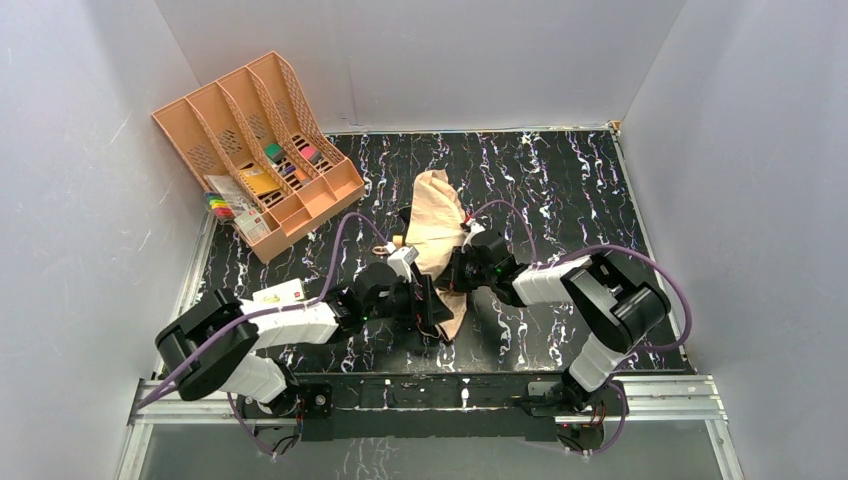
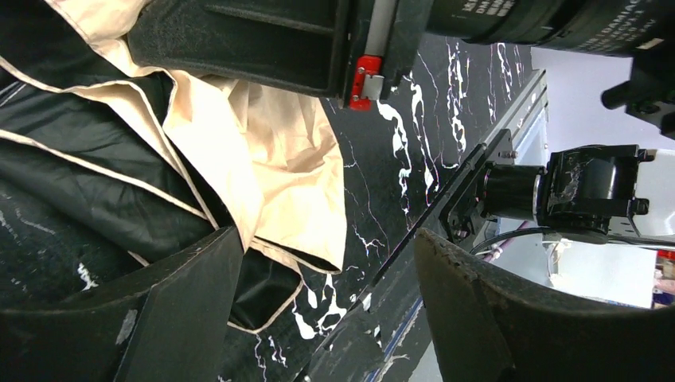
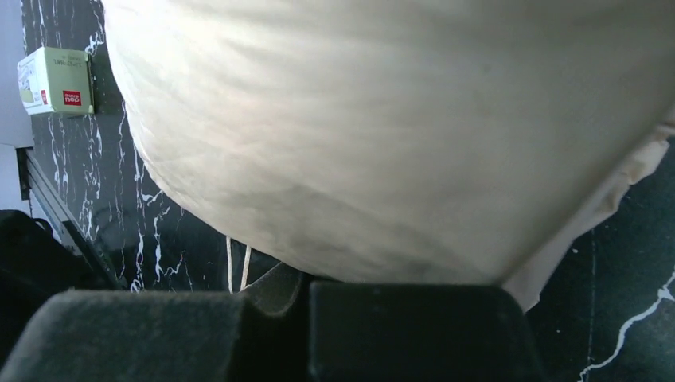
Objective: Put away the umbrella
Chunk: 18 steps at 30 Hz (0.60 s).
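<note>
table (image 1: pixel 560 190): black top with white veining, pale walls on three sides; both arms reach in from the near edge and meet at the centre

file tray (image 1: pixel 305 218): peach-orange, divided, sits angled in the far left corner; small coloured items in its compartments, too small to identify; well apart from the umbrella

umbrella (image 1: pixel 437 215): lies mid-table, long axis running near to far, between the two grippers; canopy loose and rumpled, not rolled or strapped; tan outside, with black lining showing in the folds in the left wrist view (image 2: pixel 271 159); in the right wrist view the tan cloth (image 3: pixel 382 135) fills most of the frame, directly over the fingers

left gripper (image 1: pixel 428 308): at the umbrella's near end, on its left side; jaws spread wide (image 2: pixel 326 263), nothing between them but table and a loose edge of cloth running by the left finger; not gripping

right gripper (image 1: pixel 457 270): pushed up against the umbrella's right side; jaws pressed together (image 3: pixel 306 296), with a thin dark flap and two pale threads at the seam; cannot tell if cloth is actually caught there

small box (image 1: pixel 278 293): white-green with a red label, on the table just beside the left forearm; also at the far left of the right wrist view (image 3: pixel 54 79)
</note>
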Tool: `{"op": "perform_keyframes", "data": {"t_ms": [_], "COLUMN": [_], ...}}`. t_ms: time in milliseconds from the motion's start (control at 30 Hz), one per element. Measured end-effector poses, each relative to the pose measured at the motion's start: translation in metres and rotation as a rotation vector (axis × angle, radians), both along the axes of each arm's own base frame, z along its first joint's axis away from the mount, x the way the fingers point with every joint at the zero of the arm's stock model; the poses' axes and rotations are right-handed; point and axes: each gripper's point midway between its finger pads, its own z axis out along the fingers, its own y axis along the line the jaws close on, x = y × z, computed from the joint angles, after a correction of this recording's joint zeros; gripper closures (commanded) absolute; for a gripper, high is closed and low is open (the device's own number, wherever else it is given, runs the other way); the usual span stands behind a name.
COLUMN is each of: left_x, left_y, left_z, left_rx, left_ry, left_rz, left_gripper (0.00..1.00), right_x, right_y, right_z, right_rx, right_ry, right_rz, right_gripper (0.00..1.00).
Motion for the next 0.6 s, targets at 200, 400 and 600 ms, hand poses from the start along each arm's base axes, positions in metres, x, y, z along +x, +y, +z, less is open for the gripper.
{"op": "perform_keyframes", "data": {"t_ms": [200, 400, 600], "left_x": [0.005, 0.037, 0.132], "left_y": [0.012, 0.025, 0.058], "left_z": [0.023, 0.101, 0.162], "left_rx": [0.029, 0.023, 0.086], "left_ry": [-0.045, -0.179, -0.253], "left_rz": [0.040, 0.127, 0.288], "left_gripper": [0.15, 0.14, 0.15], "right_x": [0.004, 0.001, -0.002], "right_y": [0.003, -0.001, -0.008], "right_z": [-0.002, -0.004, -0.003], "right_rx": [0.029, 0.036, 0.025], "right_ry": [-0.020, -0.048, -0.075], "right_rz": [-0.009, -0.016, -0.009], "right_gripper": [1.00, 1.00, 1.00]}}
